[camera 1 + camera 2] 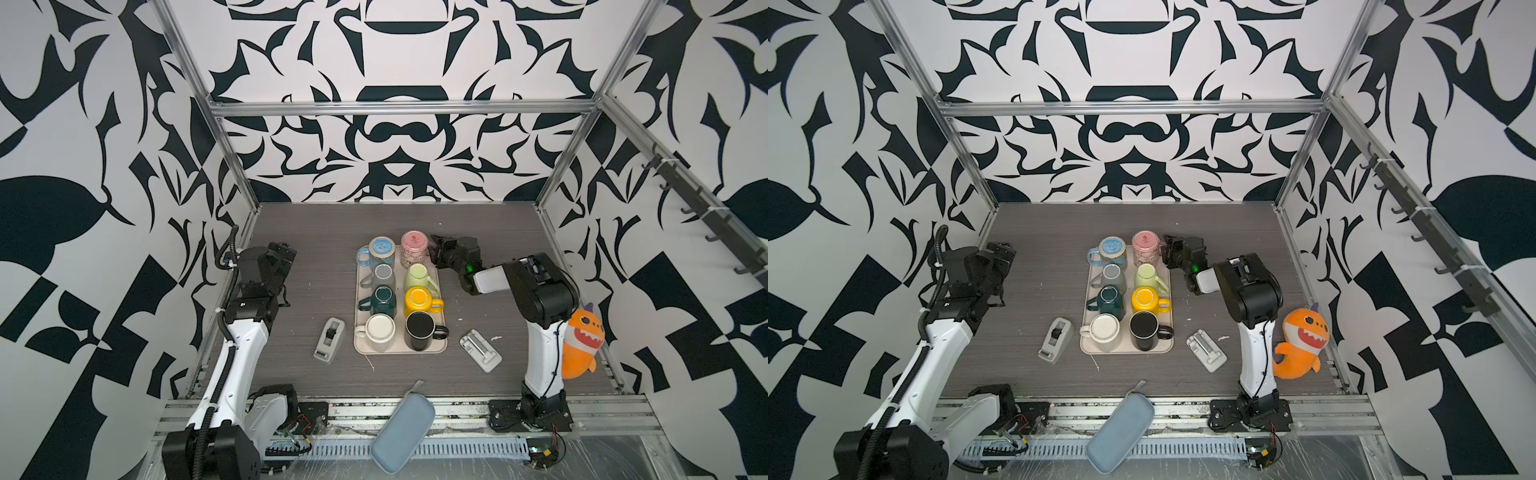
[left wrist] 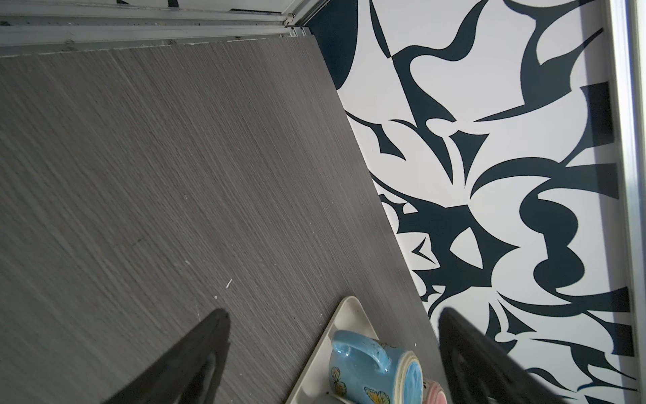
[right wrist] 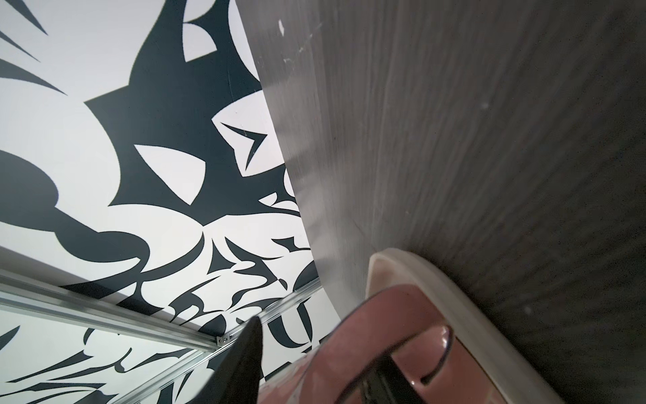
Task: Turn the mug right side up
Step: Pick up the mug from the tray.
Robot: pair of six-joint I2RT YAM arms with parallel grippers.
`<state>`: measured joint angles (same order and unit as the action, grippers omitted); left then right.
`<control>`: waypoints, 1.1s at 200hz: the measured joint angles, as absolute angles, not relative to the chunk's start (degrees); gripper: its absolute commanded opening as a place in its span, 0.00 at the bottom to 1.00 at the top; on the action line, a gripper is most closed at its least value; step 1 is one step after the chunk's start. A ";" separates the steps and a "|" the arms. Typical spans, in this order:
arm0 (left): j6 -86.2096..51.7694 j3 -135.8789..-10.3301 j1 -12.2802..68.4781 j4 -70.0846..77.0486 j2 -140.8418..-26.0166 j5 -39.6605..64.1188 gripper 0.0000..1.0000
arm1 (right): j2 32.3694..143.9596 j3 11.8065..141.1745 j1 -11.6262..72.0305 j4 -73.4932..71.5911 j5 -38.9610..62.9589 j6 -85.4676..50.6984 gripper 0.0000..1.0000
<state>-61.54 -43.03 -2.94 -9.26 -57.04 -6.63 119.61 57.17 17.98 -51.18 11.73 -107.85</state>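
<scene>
Right arm (image 1: 536, 291) bent, jaws at pink mug (image 1: 414, 246), left arm (image 1: 245, 332) folded.

Mugs, eight: blue mug (image 1: 381, 249), pink mug (image 1: 414, 245), grey mug (image 1: 383, 276), green mug (image 1: 417, 276), teal mug (image 1: 382, 299), yellow mug (image 1: 419, 301), white mug (image 1: 380, 330), black mug (image 1: 419, 330). Tray (image 1: 399, 352), one. Tape dispenser (image 1: 329, 340), one. White plastic bracket (image 1: 480, 350), one. Orange plush toy (image 1: 582, 340), one. Blue-grey pouch (image 1: 403, 432), one. Robot arms, two: left arm (image 1: 241, 345), right arm (image 1: 540, 349).

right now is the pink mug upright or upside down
Upside down: the pink mug stands on the tray with its closed base facing up.
</scene>
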 measured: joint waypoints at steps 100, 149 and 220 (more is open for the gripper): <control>-61.52 -43.03 -2.94 -9.26 -57.56 -6.74 0.96 | 122.65 59.51 18.00 -52.69 12.47 -109.56 0.22; -61.52 -43.03 -2.94 -9.26 -57.63 -6.87 0.96 | 123.11 60.84 18.09 -54.72 13.21 -111.68 0.02; -61.52 -43.03 -2.94 -9.28 -57.60 -7.22 0.96 | 123.70 61.56 18.17 -57.34 14.20 -113.03 0.00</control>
<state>-61.52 -43.03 -2.94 -9.28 -57.60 -7.22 123.70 61.56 18.17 -57.34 14.20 -113.03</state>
